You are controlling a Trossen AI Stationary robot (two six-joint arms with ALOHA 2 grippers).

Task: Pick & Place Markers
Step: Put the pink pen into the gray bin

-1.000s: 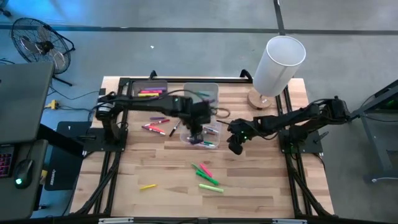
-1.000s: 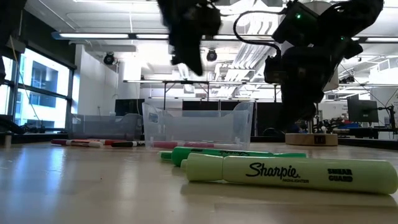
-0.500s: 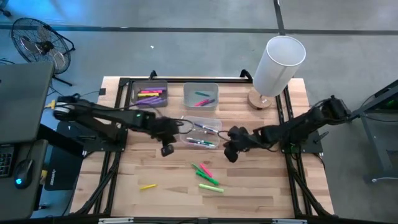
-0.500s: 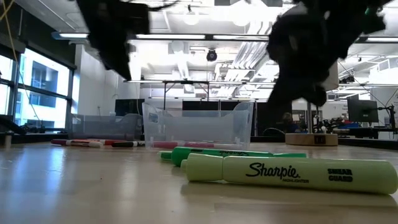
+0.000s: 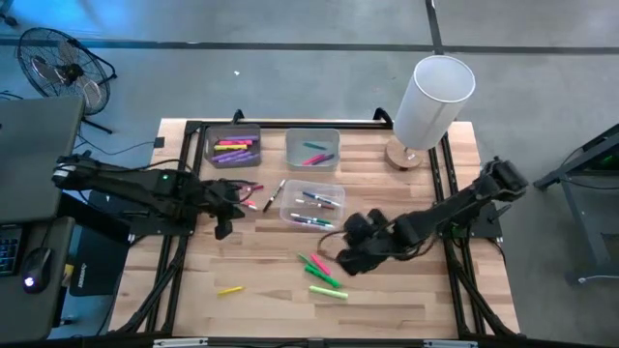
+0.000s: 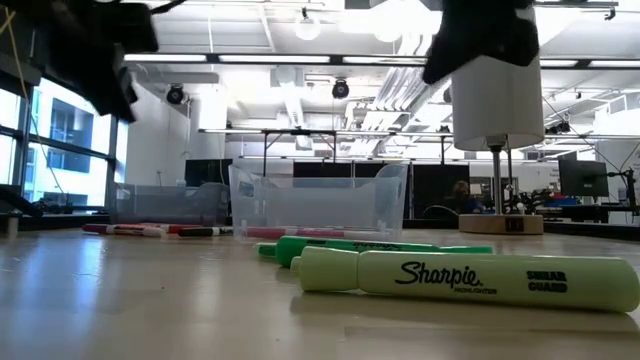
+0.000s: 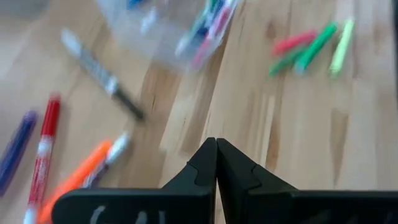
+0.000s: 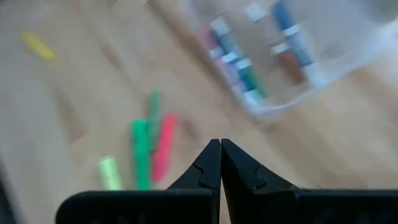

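Markers lie in several spots. A green, pink and pale-green cluster [image 5: 324, 273] [image 8: 141, 158] rests flat on the wood, and a lone yellow marker [image 5: 229, 289] lies nearer the near edge. Red, orange and purple markers [image 5: 253, 193] [image 7: 43, 155] lie left of the clear bin [image 5: 311, 205], which holds several more. My left gripper [image 5: 223, 227] [image 7: 216, 144] hovers shut beside the loose red and orange ones. My right gripper [image 5: 343, 263] [image 8: 221, 144] hovers shut just right of the green cluster. In the low view a pale-green highlighter [image 6: 470, 280] lies nearest.
Two grey bins [image 5: 235, 147] [image 5: 312, 147] with markers stand at the far side. A tall white cylinder [image 5: 435, 97] on a round wooden base stands at the far right corner. Black frame rails run along the table's left and right edges.
My left gripper has swung from above the clear bin toward the table's left, ending beside the loose red and orange markers. My right gripper has moved from right of the clear bin toward the near edge, rising to hover beside the green and pink cluster. The markers have stayed put.
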